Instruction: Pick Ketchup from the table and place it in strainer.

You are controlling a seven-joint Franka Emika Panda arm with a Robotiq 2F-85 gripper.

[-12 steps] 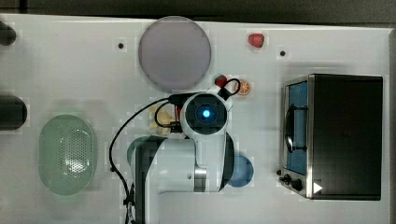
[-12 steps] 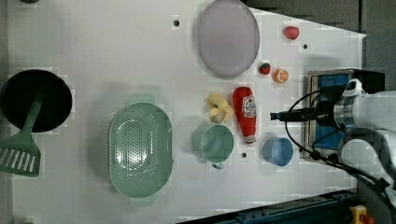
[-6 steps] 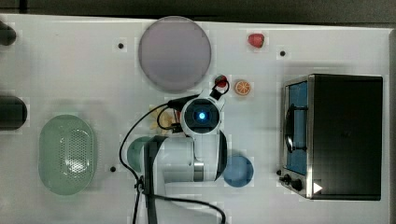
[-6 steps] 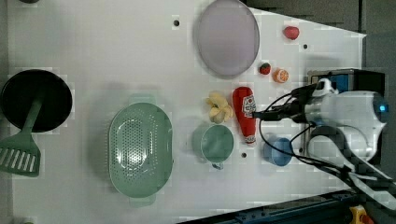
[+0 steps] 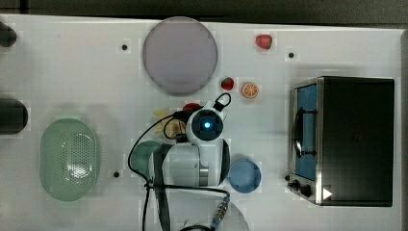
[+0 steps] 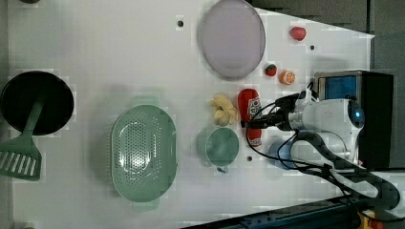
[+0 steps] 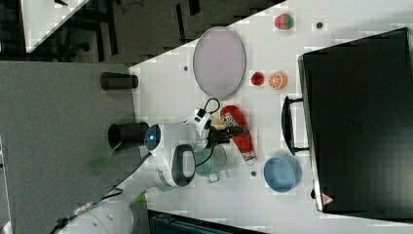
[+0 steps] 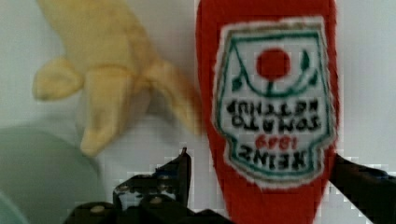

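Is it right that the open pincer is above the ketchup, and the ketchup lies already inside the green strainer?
Not quite. The left view shows the Ketchup lying on the table beside the banana, apart from the strainer. The pincer is indeed open above it.

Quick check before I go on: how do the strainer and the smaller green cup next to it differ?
The strainer is a large, pale mint oval; the cup is smaller, round and darker green. The strainer's bottom is perforated with small holes; the cup's is solid. In the left view, the cup lies closer to the Ketchup. Both sit empty on the table.
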